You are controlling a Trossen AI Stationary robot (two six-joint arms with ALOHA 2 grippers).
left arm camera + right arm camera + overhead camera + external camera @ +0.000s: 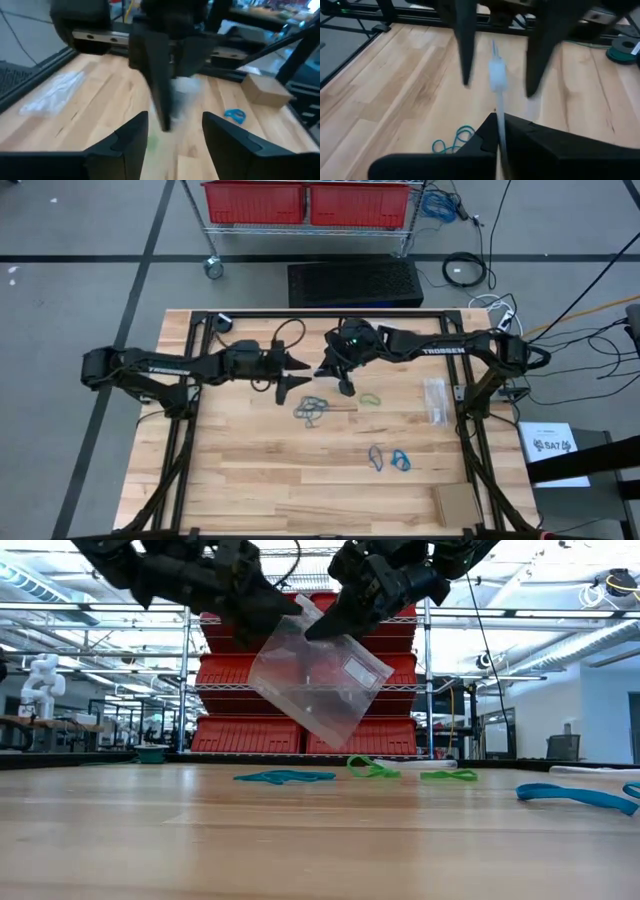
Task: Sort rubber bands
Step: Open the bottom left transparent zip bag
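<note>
Two grippers meet above the tabletop (pixel 250 470): right gripper (pixel 322 624) pinches a bag (pixel 318 680) aloft for filling with bands (pixel 312 411), left gripper (pixel 291 371) spread wide beside it.

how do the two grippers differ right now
The left gripper has its fingers spread apart with nothing between them; the right gripper is pinched shut on the edge of the clear plastic bag, which hangs from it alone. The left one sits beside the bag, not gripping it. Both hover above the table, close together, over the rubber bands.
</note>
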